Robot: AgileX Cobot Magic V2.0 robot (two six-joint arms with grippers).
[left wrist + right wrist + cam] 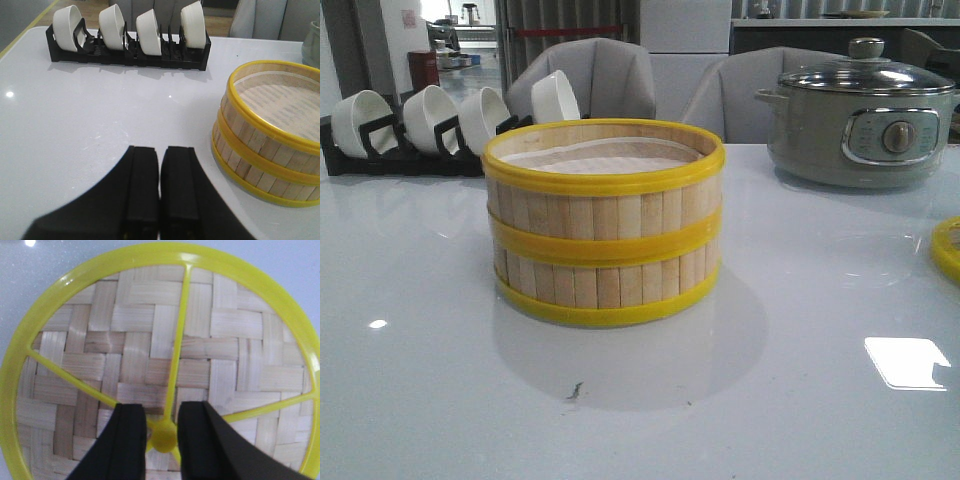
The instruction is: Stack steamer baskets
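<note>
Two steamer baskets (604,225) stand stacked in the middle of the table, with pale slat walls, yellow rims and a white liner showing in the top one; they also show in the left wrist view (267,152). The woven lid (150,340) with yellow rim and spokes lies at the table's right edge (948,248). My right gripper (162,407) hangs over the lid, its jaws a little apart on either side of the yellow knob (163,434), with thin gaps showing. My left gripper (160,148) is shut and empty, over bare table left of the baskets.
A black rack with white bowls (440,125) stands at the back left, also seen in the left wrist view (127,37). A grey-green electric pot with glass lid (865,120) stands at the back right. Grey chairs are behind the table.
</note>
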